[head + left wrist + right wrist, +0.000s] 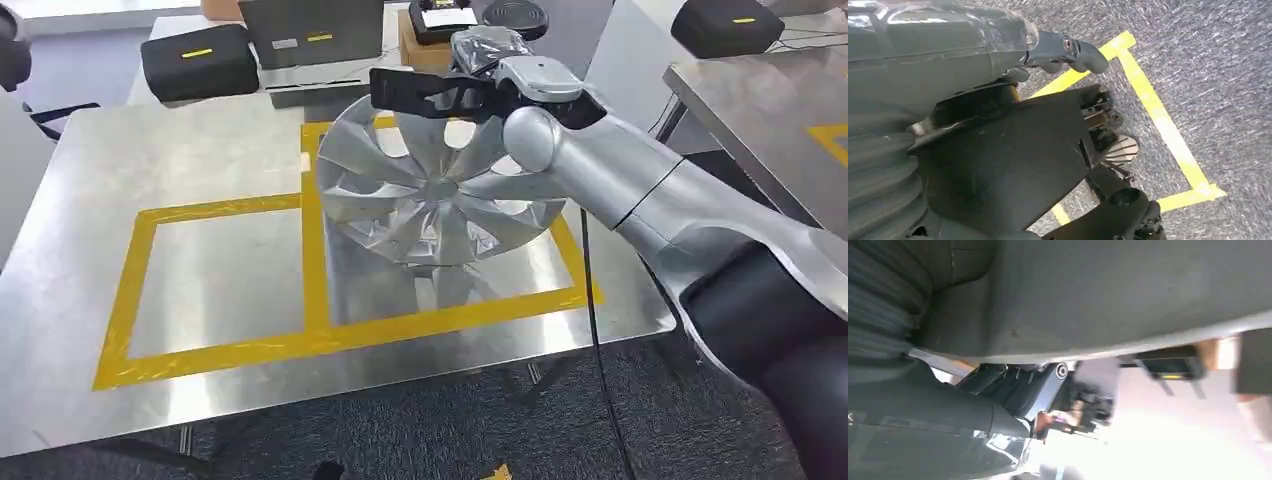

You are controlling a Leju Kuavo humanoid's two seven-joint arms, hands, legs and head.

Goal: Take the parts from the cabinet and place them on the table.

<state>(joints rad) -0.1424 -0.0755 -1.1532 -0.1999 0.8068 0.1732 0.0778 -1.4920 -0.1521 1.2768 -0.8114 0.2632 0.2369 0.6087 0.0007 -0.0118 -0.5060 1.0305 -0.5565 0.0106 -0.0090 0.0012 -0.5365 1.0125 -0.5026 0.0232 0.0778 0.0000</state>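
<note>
Silver spoked wheel cover (440, 190), tilted at frame centre, gripped at its top rim by the right hand (450, 90) over the steel worktop (200, 160); left hand (998, 55) holds nothing, fingers loosely curled.

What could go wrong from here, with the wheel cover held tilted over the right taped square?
The right hand grips the silver wheel cover only at its far upper rim, so the cover might pivot or slip as it goes down.

The cover is tilted, its lower edge near the table; released now, it could drop flat and slide over the yellow tape dividing the squares.

The black cable hanging beside the right arm could snag when the arm pulls back.
</note>
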